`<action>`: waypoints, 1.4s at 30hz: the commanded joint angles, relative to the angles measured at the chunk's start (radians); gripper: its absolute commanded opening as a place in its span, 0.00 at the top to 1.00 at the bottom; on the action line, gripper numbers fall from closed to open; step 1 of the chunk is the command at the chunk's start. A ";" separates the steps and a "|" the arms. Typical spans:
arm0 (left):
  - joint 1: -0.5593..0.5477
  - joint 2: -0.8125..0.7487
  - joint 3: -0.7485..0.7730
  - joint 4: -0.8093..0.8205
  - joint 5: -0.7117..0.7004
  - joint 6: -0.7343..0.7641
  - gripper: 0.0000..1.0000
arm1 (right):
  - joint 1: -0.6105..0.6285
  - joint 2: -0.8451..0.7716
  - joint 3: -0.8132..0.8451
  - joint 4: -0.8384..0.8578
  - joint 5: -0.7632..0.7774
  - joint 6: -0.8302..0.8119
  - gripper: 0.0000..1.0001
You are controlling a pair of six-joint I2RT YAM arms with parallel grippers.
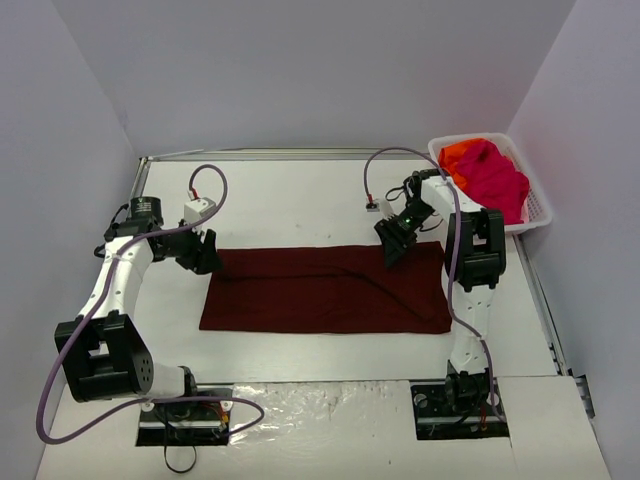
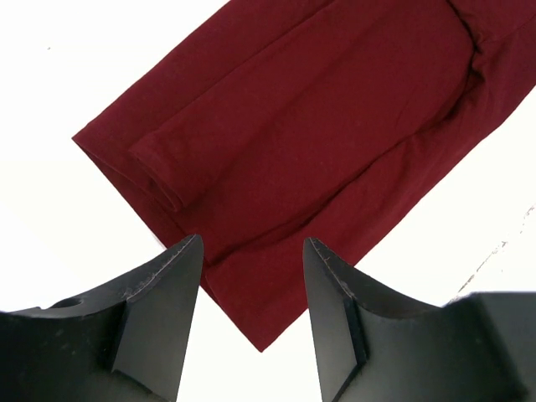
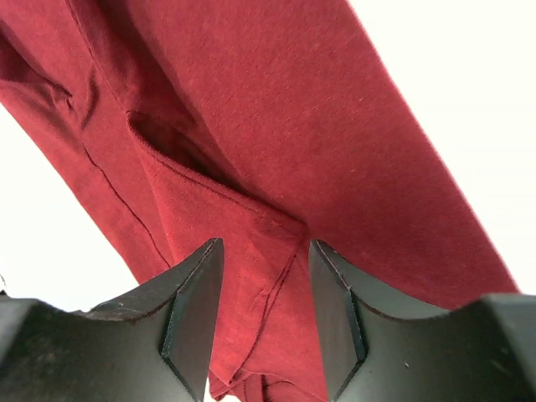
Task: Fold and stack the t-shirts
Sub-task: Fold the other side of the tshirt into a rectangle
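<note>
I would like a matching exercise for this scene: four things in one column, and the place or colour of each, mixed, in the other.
1. maroon t-shirt
2. pink t-shirt
3. basket
4. left gripper

A. white lattice, at the far right
B. heaped inside the basket
C. over the maroon shirt's left end, jaws apart
D. spread flat on the table

Pairs: 1-D, 2-B, 3-A, 4-C

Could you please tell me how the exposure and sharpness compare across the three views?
Top view: even, soft light, sharp throughout, with mild glare on the shiny strip at the near edge. Left wrist: table blown out to plain white, maroon shirt well exposed. Right wrist: table likewise washed out, the shirt's weave crisp.
</note>
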 commanded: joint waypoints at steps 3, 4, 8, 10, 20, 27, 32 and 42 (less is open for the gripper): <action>0.007 -0.016 0.009 0.017 0.015 -0.023 0.50 | -0.005 0.038 0.038 -0.038 0.014 -0.013 0.59; 0.007 -0.019 0.008 0.015 0.015 -0.022 0.50 | -0.005 0.043 0.037 -0.038 0.014 -0.013 0.59; 0.007 -0.025 -0.002 0.021 0.010 -0.023 0.50 | -0.001 0.053 0.023 -0.032 0.017 -0.016 0.62; 0.007 -0.024 -0.005 0.023 0.010 -0.025 0.50 | 0.001 0.052 0.017 -0.032 0.020 -0.016 0.68; 0.007 -0.027 -0.019 0.032 0.015 -0.029 0.50 | 0.006 -0.003 -0.012 -0.030 0.028 -0.012 1.00; 0.007 -0.037 -0.015 0.038 0.015 -0.040 0.50 | 0.030 -0.123 -0.058 -0.064 0.029 -0.012 1.00; 0.007 -0.045 -0.026 0.054 0.007 -0.048 0.51 | 0.090 -0.213 -0.118 -0.085 0.034 -0.024 1.00; 0.007 -0.054 -0.034 0.063 -0.003 -0.052 0.51 | 0.246 -0.330 -0.252 -0.099 0.078 -0.004 1.00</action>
